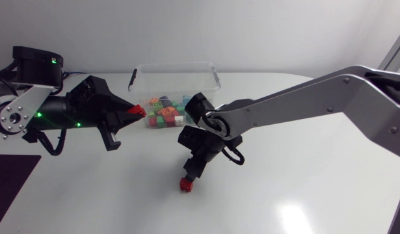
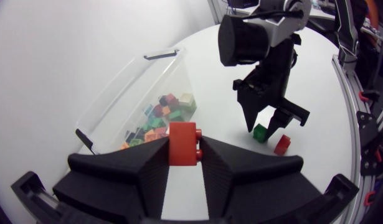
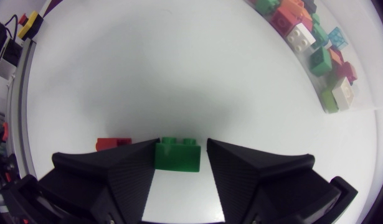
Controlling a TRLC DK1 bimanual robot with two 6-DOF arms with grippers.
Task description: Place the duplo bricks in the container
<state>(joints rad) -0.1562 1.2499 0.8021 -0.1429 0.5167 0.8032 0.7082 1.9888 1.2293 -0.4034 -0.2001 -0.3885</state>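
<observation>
**Fig.** A red brick (image 2: 182, 144) is being held clamped between both fingers of the left gripper (image 2: 184, 148), just short of the clear container (image 1: 180, 78), in which many coloured bricks (image 1: 164, 116) are lying. A green brick (image 3: 177, 157) is being straddled on the table (image 1: 304, 188) by the parted fingers of the right gripper (image 3: 182, 147), with a gap showing at one side. A second red brick (image 3: 113, 144) is lying just beside it.

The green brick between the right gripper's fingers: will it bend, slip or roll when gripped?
The green brick looks like hard plastic, so probably stiff. Its flat sides likely grip well; its blocky shape should not roll.
</observation>
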